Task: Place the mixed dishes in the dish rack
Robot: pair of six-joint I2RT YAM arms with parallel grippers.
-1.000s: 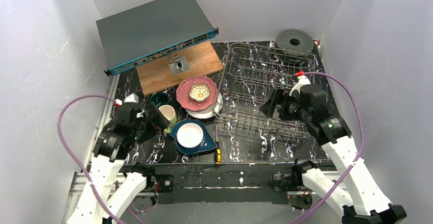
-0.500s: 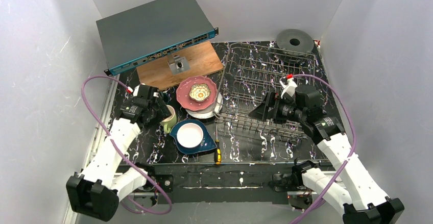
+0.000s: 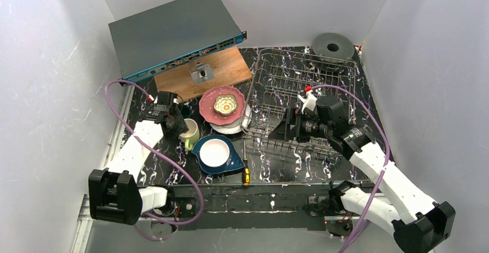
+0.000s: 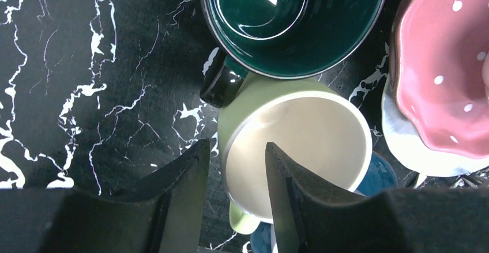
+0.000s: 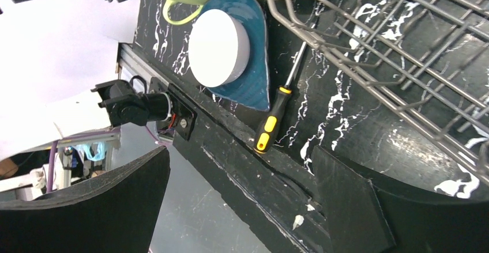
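Pale yellow-green glaze marks the mug (image 4: pixel 300 149) being targeted. Within the last second the left hand (image 4: pixel 236 145) has moved in over this mug and narrowed, with one finger outside the wall and one inside. Neither presses yet, so nothing is grasped, though a rim pinch looks imminent. The mug stands upright directly below the hand, cream inside, just beside the dark teal mug (image 4: pixel 294 22) beyond the fingertips. The right hand (image 5: pixel 242 155) is spread wide and empty at the dish rack (image 5: pixel 403 45) near rim.
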